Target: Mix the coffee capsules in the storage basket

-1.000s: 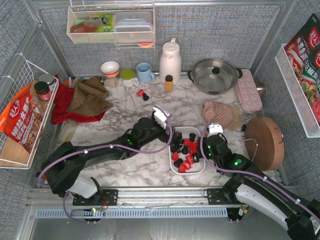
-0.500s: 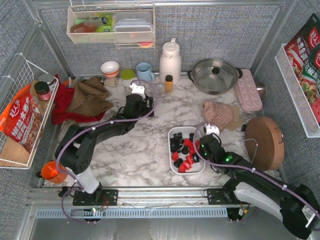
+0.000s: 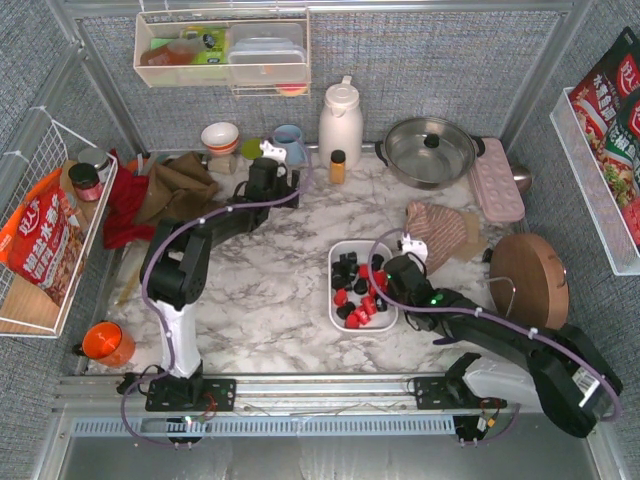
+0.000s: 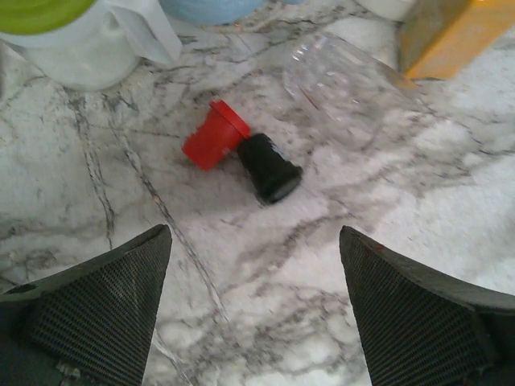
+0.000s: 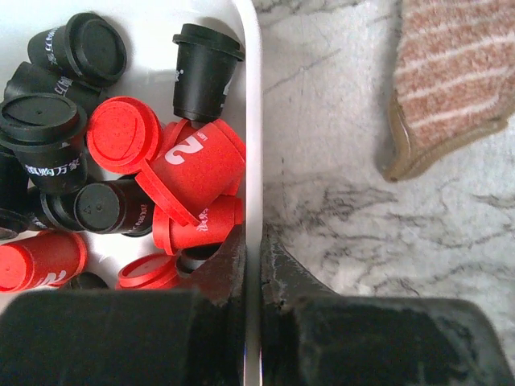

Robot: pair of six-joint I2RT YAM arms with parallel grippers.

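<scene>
A staged kitchen is sitting inside a robot cell (grey fabric walls (image 3: 440,60)): a pot (image 3: 430,150), jug (image 3: 340,122) and mug (image 3: 293,141) are lining the marble counter (image 3: 270,300) at upper centre.

Walls: grey woven panels (image 3: 420,70) set in a metal frame (image 3: 400,7).
Table: white marble-patterned top (image 3: 270,300), grey-veined.
Back wall: clear shelf (image 3: 222,48) hung high.
Left side: white wire rack (image 3: 75,140).
Right side: white bin (image 3: 588,190).
Light: even, with soft shadows.

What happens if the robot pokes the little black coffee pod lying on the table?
It would probably roll: the black capsule lies on its side on smooth marble. Being tapered, it would likely curve, not go straight. It seems to touch the red capsule, so that may get nudged too.
</scene>
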